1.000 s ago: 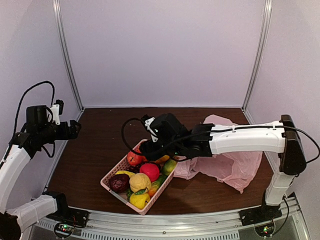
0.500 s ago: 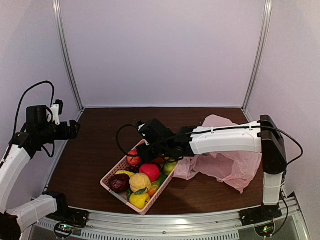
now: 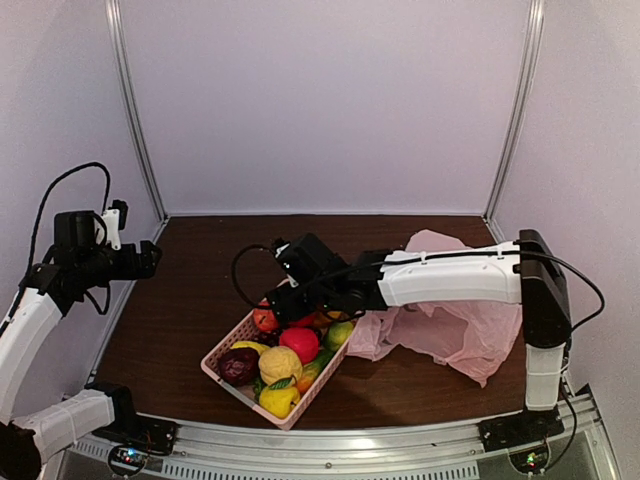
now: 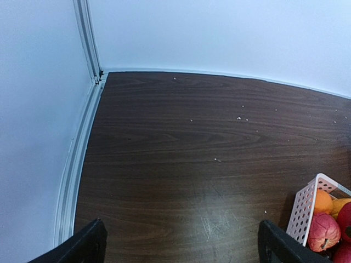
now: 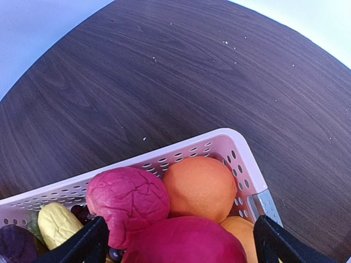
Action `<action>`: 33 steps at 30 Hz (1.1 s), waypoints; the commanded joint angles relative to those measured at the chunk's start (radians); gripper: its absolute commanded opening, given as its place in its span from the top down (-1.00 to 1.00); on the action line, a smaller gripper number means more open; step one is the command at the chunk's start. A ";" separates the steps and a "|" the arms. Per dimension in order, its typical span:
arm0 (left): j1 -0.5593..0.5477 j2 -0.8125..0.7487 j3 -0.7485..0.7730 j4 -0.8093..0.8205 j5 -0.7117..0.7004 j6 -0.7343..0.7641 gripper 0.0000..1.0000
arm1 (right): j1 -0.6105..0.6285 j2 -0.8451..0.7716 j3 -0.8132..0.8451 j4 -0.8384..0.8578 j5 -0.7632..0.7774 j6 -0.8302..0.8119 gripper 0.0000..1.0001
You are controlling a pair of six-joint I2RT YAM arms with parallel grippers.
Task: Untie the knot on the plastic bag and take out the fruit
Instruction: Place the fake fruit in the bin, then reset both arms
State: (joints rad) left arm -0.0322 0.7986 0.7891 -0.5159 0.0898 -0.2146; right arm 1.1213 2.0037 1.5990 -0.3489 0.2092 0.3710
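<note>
Unloading step: your right hand [image 3: 283, 305] wide open, empty, over 12 o'clock corner of basket [image 3: 225, 350], red fruit beneath. Left hand [image 4: 181, 246] open, idle. Slack plastic bag [image 3: 470, 335] at basket's 3 o'clock; next, probe it for more.

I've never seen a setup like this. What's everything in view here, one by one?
table: one, dark brown, under everything
basket: one, pink latticed, mid-table
toy fruits: several, red, orange, yellow, green, heaped in basket
dark maroon fruit: one, basket's near-left corner
plastic bag: one, pink, crumpled right of basket
left gripper: one, black, open, empty, over table's left side
right gripper: one, black, open, over the basket's fruit
</note>
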 commanded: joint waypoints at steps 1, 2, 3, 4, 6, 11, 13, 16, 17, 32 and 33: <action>0.006 -0.001 -0.006 0.040 0.009 0.010 -0.95 | -0.003 -0.013 0.019 0.012 -0.011 -0.002 -0.90; 0.006 -0.001 -0.006 0.043 0.011 0.008 -0.95 | -0.003 -0.023 0.019 0.013 -0.010 0.000 -0.93; 0.006 0.000 -0.005 0.047 0.017 0.006 -0.95 | -0.004 -0.036 0.017 0.015 -0.008 0.000 -0.98; 0.006 0.001 -0.004 0.053 0.025 0.004 -0.95 | -0.004 -0.051 0.013 0.020 -0.006 -0.001 -0.99; 0.006 0.002 -0.002 0.063 0.027 -0.016 -0.95 | -0.014 -0.087 0.000 0.030 -0.008 -0.001 -0.99; 0.006 0.018 -0.038 0.150 0.085 -0.070 -0.95 | -0.088 -0.186 -0.064 0.031 -0.013 0.007 -0.99; 0.006 0.047 -0.023 0.165 0.058 -0.089 -0.95 | -0.138 -0.230 -0.110 0.029 -0.016 0.010 -0.99; 0.006 0.108 -0.008 0.225 0.004 -0.114 -0.95 | -0.224 -0.306 -0.213 0.029 -0.012 0.014 -0.99; 0.006 0.130 -0.008 0.256 -0.007 -0.120 -0.95 | -0.255 -0.344 -0.249 0.030 -0.008 0.015 -0.99; 0.120 0.327 -0.129 0.681 -0.166 -0.073 -0.95 | -0.869 -0.744 -0.653 0.153 -0.134 -0.094 -0.99; 0.120 0.320 -0.150 0.711 -0.189 -0.062 -0.95 | -0.892 -0.772 -0.681 0.180 -0.131 -0.105 -0.99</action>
State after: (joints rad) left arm 0.0841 1.1328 0.7048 0.0109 0.0189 -0.3286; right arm 0.2981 1.3144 0.9966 -0.2588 0.1108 0.3176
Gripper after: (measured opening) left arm 0.975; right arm 0.994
